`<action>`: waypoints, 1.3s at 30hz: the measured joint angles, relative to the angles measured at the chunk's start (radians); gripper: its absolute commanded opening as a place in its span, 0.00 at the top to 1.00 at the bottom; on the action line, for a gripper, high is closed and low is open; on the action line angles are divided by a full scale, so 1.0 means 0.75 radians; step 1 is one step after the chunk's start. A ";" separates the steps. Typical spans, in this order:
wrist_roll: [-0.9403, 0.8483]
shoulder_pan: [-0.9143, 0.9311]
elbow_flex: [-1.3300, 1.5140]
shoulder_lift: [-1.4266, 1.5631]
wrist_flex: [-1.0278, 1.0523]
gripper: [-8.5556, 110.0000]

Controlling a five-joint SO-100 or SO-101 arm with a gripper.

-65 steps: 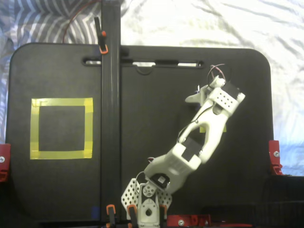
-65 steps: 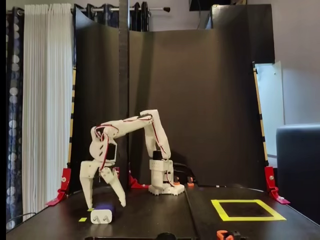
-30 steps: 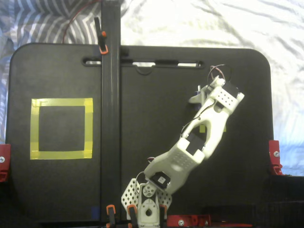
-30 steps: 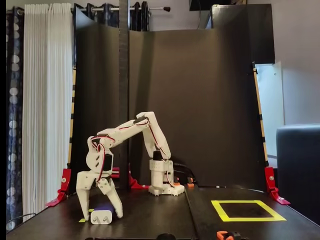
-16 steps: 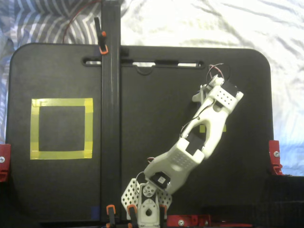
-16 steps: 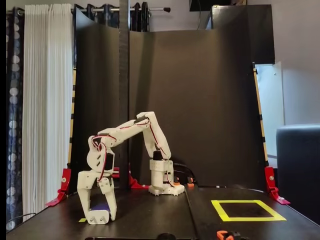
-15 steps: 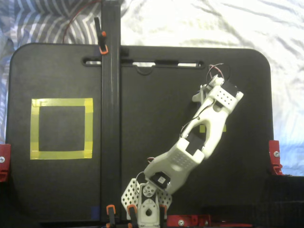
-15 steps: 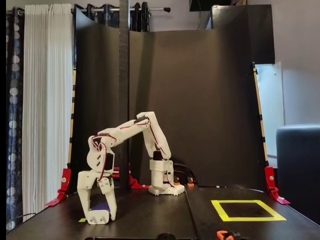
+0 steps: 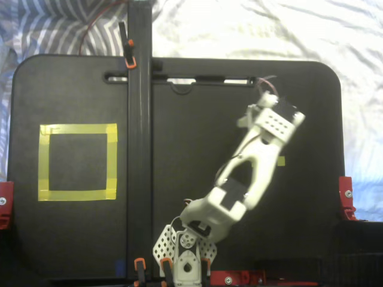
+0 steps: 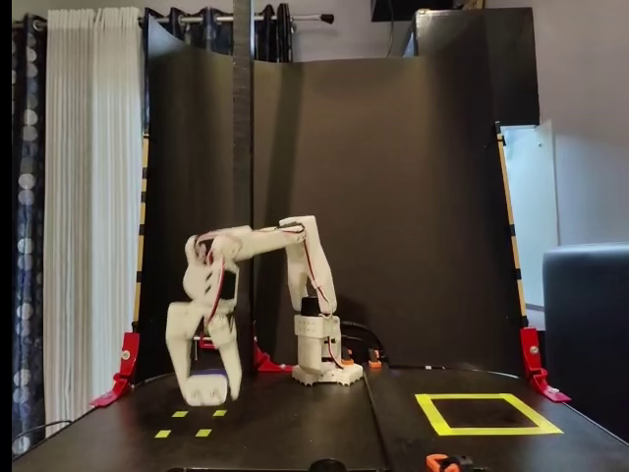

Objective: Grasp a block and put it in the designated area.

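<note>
White end effector (image 10: 206, 393) was clamped on the block (image 10: 207, 375), lifted clear of the counter (image 10: 295, 433) near its left edge in the side fixed view. Risk: grip looked low on the fingertips; a fast swing toward the designated area (image 10: 488, 413), well apart at the right, might shake it loose.

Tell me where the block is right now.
In the front fixed view the block sits between the gripper fingers, lifted off the table at the left, above the small yellow tape marks.

White plastic arm (image 10: 257, 241), red cables along its links, perforated white base (image 9: 179, 244), dark motors
</note>
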 measured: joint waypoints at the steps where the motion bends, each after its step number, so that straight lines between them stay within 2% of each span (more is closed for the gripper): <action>1: 0.012 -0.008 0.000 0.006 0.014 0.74; 13: 0.174 -0.121 0.000 0.012 0.025 0.74; 19: 0.340 -0.235 0.000 0.033 0.025 0.74; 39: 1.051 -0.904 0.086 0.133 0.080 0.74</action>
